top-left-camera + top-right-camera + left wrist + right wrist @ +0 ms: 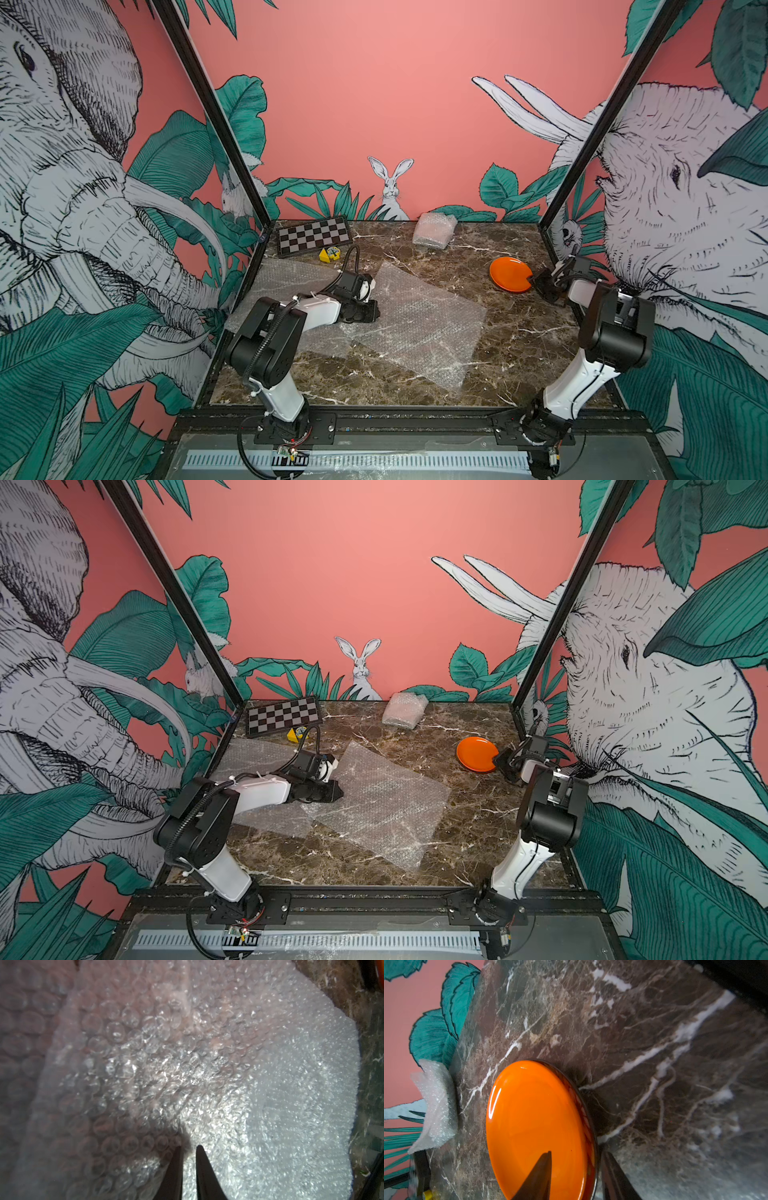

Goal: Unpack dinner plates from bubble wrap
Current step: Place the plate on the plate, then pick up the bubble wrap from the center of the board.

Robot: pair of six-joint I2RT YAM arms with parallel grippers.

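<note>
Left gripper (189, 1146) low on bubble wrap (270, 1084), narrow gap, cannot tell if pinching; right gripper (576, 1152) parted astride orange plate (533, 1109) rim; back out straight, avoid dragging plate.

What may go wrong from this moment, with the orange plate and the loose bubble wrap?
1. The right gripper straddles the rim of the orange plate, jaws apart; pulling away carelessly may hook the rim and drag the plate.
2. The left gripper sits low on the loose bubble wrap, jaws nearly together; moving off may snag and drag the sheet.
</note>
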